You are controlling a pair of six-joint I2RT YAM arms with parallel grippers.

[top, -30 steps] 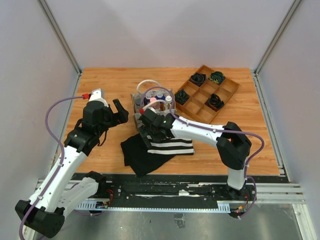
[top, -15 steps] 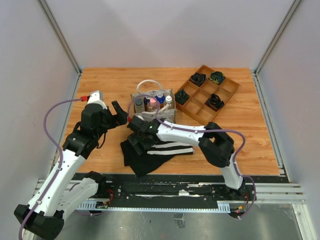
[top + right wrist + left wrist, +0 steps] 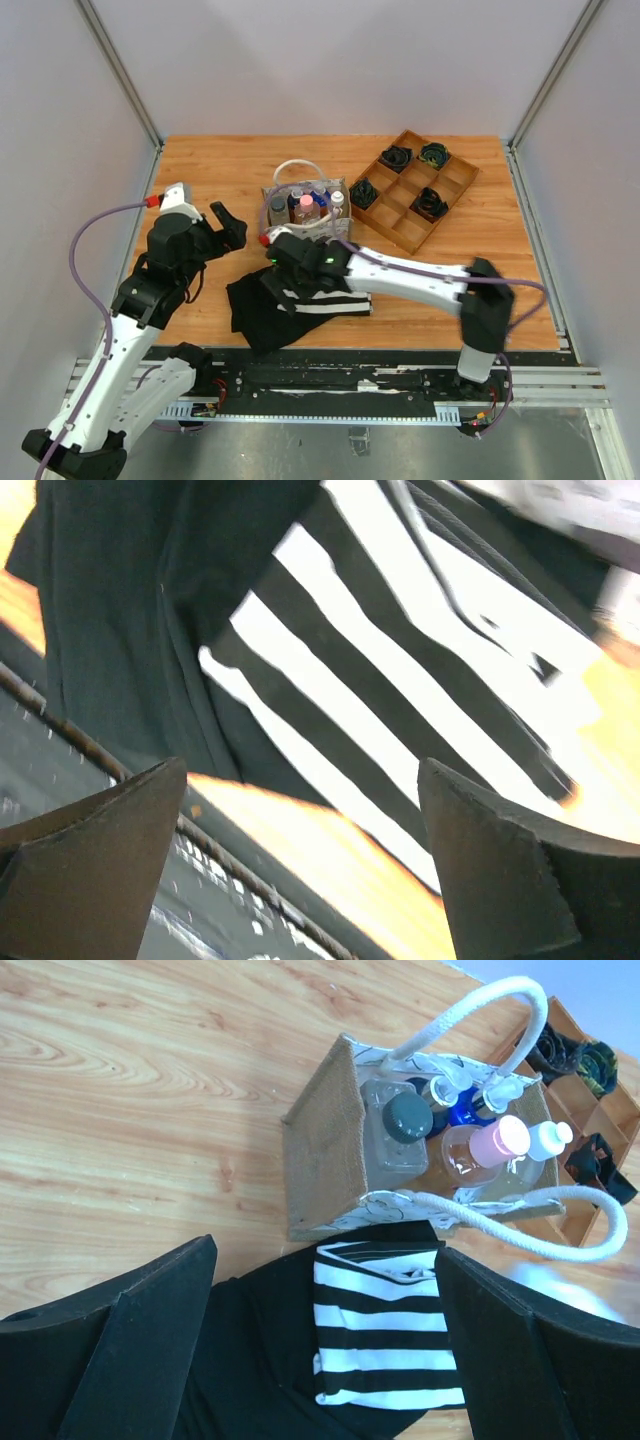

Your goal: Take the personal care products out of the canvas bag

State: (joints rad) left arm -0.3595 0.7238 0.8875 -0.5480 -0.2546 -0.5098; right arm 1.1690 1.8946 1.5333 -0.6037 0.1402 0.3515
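Gaping wide and empty, left fingers [image 3: 110, 1360] and right fingers [image 3: 90, 855] hover near the striped cloth [image 3: 385, 1355].

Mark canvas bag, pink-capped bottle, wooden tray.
canvas bag [image 3: 322, 1145]: left wrist view, on its brown side wall.
pink-capped bottle [image 3: 497, 1141]: left wrist view, on the pink cap.
wooden tray [image 3: 412, 187]: top external view, on its bare middle compartment.
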